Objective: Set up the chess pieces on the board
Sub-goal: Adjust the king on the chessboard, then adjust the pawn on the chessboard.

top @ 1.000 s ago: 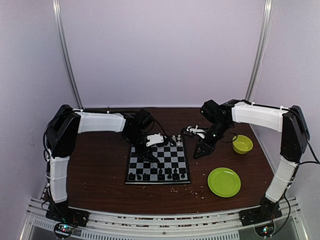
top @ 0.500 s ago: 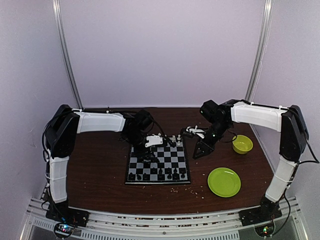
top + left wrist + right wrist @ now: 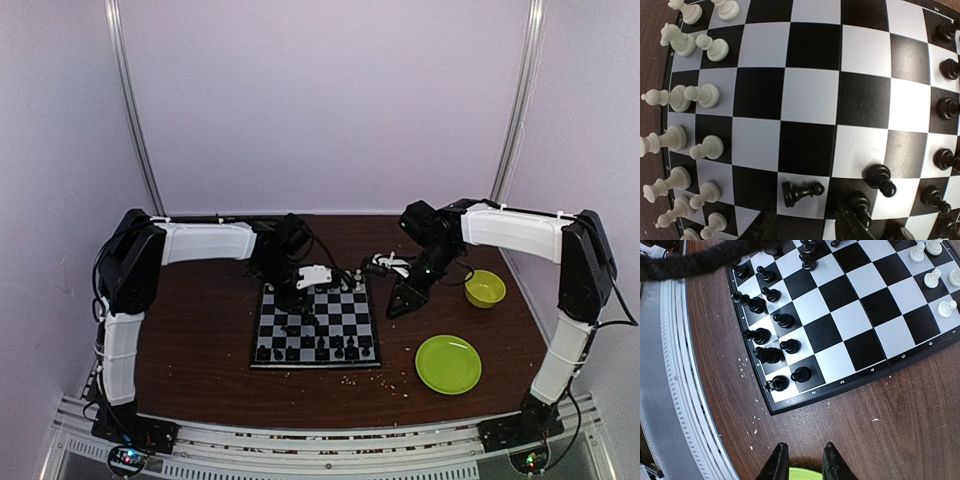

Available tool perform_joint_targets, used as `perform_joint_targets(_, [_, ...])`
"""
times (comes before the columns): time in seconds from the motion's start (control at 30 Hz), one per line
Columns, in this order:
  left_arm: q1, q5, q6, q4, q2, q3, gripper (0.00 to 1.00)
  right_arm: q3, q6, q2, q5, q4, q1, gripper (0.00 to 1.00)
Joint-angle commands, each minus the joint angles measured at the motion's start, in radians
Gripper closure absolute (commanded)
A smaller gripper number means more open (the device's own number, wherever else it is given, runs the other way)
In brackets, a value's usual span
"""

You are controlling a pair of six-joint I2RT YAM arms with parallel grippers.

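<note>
The board lies at the table's centre. In the left wrist view the board has white chess pieces standing along its left edge and black ones along its right. One black pawn lies on its side on a white square, just beyond my left gripper, which is open with a fingertip on each side of it. In the top view the left gripper hangs over the board's far left part. My right gripper is open and holds nothing, just off the board's right edge.
A round green plate sits at the near right, its rim showing under the right fingers. A green bowl stands at the far right. Pale crumbs are scattered by the board's near edge.
The left gripper's jaws have widened and its wrist has shifted slightly right and away. The right arm has not moved.
</note>
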Motion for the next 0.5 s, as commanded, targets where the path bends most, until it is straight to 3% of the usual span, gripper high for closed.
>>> perform_joint_targets(0.0, [-0.001, 0.061, -0.075, 0.000, -0.008, 0.030, 0.58, 0.025, -0.008, 0.007, -0.011, -0.013, -0.005, 0.76])
perform_joint_targets(0.23, [0.001, 0.069, -0.240, 0.009, -0.029, 0.042, 0.56, 0.025, -0.008, 0.001, -0.010, -0.015, -0.005, 0.76])
perform_joint_targets(0.47, [-0.035, -0.063, -0.588, 0.147, -0.074, -0.031, 0.57, 0.026, -0.008, -0.001, -0.011, -0.016, -0.005, 0.76])
